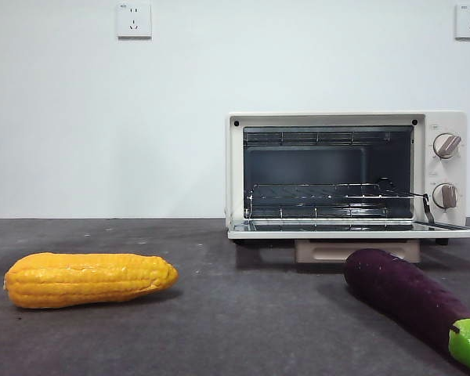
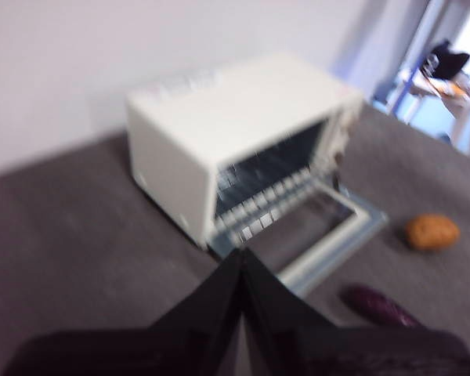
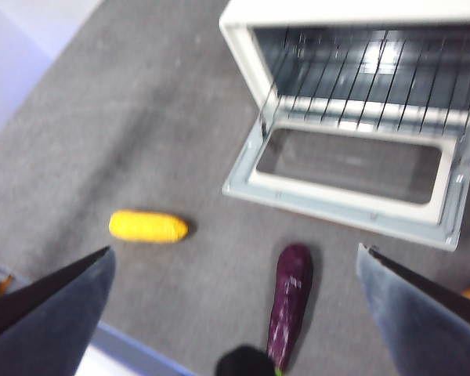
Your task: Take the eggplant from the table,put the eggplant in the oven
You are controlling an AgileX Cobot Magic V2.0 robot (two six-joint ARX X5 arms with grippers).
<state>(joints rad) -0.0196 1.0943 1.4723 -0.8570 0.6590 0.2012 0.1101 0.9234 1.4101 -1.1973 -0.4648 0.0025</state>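
Observation:
The dark purple eggplant [image 1: 403, 291] lies on the table [image 1: 235, 329] in front of the oven [image 1: 345, 172], its green stem cap toward the near right. The oven's door [image 1: 352, 229] is folded down flat and the wire rack [image 1: 329, 196] is bare. In the right wrist view, my right gripper [image 3: 235, 249] is open wide, high above the table, with the eggplant [image 3: 290, 301] showing between its jaws well below. My left gripper [image 2: 243, 254] is shut and empty, raised on the oven's [image 2: 235, 133] other side; the eggplant [image 2: 376, 305] shows near it. Neither arm appears in the front view.
A yellow corn cob [image 1: 90, 278] lies on the table's left part, also seen as the corn [image 3: 147, 226] in the right wrist view. A small orange-brown round object [image 2: 432, 233] sits on the table beside the oven door. The table edge [image 3: 133, 348] runs near the corn.

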